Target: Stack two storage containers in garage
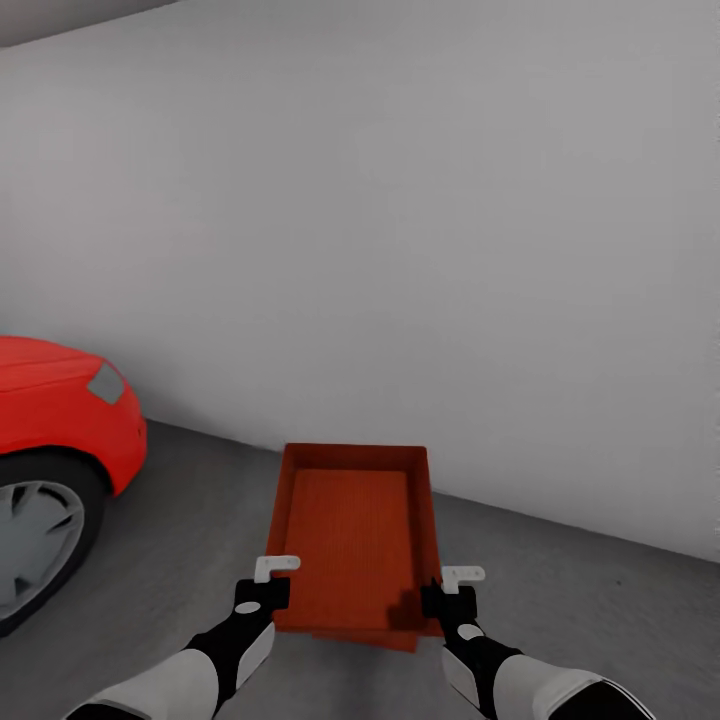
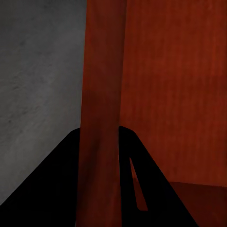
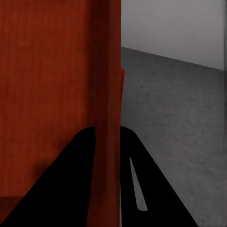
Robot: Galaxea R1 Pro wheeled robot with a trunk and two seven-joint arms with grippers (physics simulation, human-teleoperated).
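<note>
In the head view an orange-red storage container (image 1: 352, 520) is held level in front of me, over the dark grey garage floor (image 1: 180, 540). My left gripper (image 1: 262, 598) is shut on its left wall near the front corner. My right gripper (image 1: 448, 600) is shut on its right wall. The left wrist view shows that wall (image 2: 101, 94) pinched between the two dark fingers (image 2: 52, 179). In the right wrist view the right wall (image 3: 106, 71) sits between the fingers the same way. A second orange-red edge (image 1: 360, 638) peeks out under the near rim, a second container standing on the floor beneath.
A red car (image 1: 60, 420) with its front wheel (image 1: 35, 540) stands at the left. A plain white wall (image 1: 400, 250) runs close behind the container. Open grey floor (image 1: 600, 610) lies to the right and between the car and the container.
</note>
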